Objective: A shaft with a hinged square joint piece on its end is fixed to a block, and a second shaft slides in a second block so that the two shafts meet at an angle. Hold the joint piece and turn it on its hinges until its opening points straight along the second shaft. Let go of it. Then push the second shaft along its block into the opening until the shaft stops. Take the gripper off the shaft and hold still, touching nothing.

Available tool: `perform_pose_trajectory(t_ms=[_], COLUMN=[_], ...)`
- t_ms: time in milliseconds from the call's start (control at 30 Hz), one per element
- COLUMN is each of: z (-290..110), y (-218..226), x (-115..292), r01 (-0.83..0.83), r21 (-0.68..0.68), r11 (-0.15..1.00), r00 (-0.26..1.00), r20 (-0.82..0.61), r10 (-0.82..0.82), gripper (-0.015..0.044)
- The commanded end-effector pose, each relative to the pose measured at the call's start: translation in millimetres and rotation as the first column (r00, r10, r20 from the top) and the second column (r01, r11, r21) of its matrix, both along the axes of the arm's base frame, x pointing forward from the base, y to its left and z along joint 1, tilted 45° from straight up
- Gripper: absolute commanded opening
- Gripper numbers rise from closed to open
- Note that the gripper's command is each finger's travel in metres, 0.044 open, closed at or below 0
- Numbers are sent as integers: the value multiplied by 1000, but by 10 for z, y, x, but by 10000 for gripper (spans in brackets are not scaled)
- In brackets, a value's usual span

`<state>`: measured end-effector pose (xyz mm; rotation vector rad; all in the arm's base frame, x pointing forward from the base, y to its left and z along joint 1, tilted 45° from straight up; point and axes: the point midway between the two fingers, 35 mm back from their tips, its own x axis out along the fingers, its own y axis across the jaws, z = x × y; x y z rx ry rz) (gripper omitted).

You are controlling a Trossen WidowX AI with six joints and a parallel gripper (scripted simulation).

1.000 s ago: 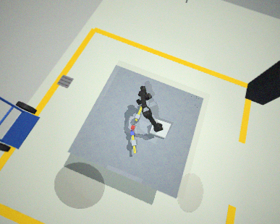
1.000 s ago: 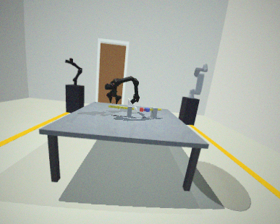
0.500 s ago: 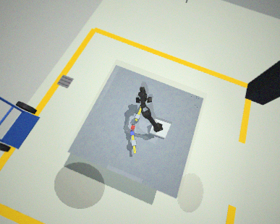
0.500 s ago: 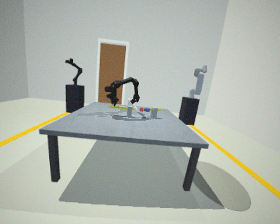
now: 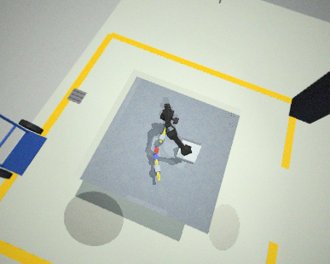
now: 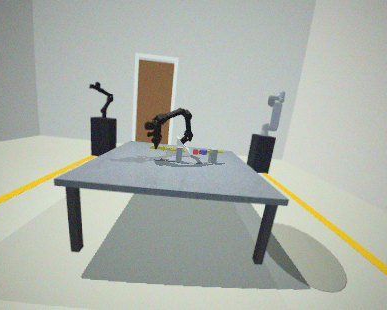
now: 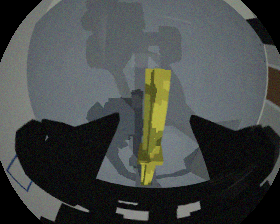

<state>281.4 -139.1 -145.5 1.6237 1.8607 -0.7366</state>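
The second shaft (image 5: 164, 132) (image 6: 164, 148) (image 7: 159, 107) is yellow with a collar and runs through a grey block (image 5: 161, 137) (image 6: 179, 154). The first shaft (image 5: 159, 177) (image 6: 220, 151), also yellow, is in another grey block (image 5: 158, 169) (image 6: 213, 156). A red piece (image 5: 156, 150) (image 6: 195, 151) and a blue piece (image 5: 155, 157) (image 6: 203, 151) form the joint at its end. The shafts lie at an angle. Which way the opening points is too small to tell. My gripper (image 6: 156, 146) (image 7: 155, 117) is open and empty, pointing down at the second shaft's outer end. The shaft shows between the spread fingers in the wrist view.
The joint parts stand on a grey table (image 5: 117, 149) (image 6: 137, 177). The arm's base is on a pale plate (image 5: 195, 152) beside them. Shadows of the arm fall around the shafts. A blue cart (image 5: 25, 153) and a black cabinet (image 5: 315, 100) stand on the floor, away from the table.
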Motion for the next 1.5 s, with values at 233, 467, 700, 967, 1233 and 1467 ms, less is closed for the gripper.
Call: perform_pose_trajectory(t_ms=[233,467,700,967,1233,1467], z=[-74,-154,-224,-225,-225,-225], y=[75,155,228,230,230,230], x=[-3,-11,-20,-21,-21,-21], r01=[22,22,22,22,22,22], r21=[-1,-1,0,0,0,0], r11=[1000,1000,1000,1000,1000,1000], r00=[1000,1000,1000,1000,1000,1000], r20=[-18,-18,-18,-18,-18,-18], r10=[-22,-22,-22,-22,-22,-22], gripper=[440,440,440,256,102,102])
